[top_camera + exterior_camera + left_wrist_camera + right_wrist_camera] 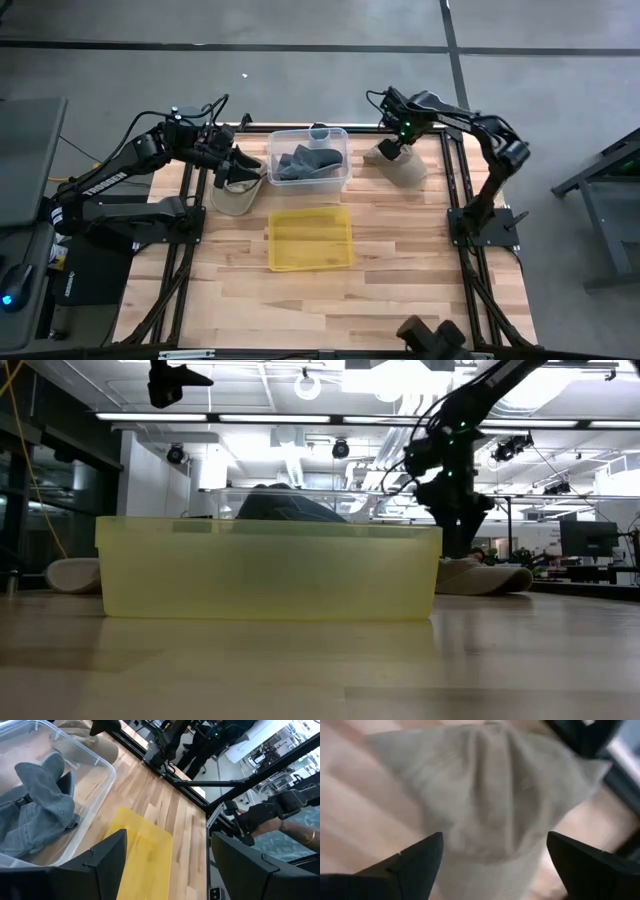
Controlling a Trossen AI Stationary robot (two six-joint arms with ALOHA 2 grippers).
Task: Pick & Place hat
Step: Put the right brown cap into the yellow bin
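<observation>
Two beige hats lie on the wooden table. One hat (238,195) lies left of the clear bin, and my left gripper (240,166) hovers open over its far edge. In the left wrist view my left gripper (168,835) has nothing between its fingers. The other beige hat (402,165) lies right of the bin, and my right gripper (388,150) is open just above it. In the right wrist view this hat (490,795) fills the space past my right gripper (494,837). The low view shows that arm coming down onto the hat (485,578). My right gripper stands open over the beige hat's crown (485,840), coming from above and pointing down, one finger on each side. The hat lies flat on the table. I cannot tell whether the fingertips touch the cloth.
A clear bin (340,135) at the table's far middle holds grey hats (305,160). A yellow tray (311,238) lies near the table's middle, in front of the bin. A person's forearm (295,832) shows beyond the table's edge.
</observation>
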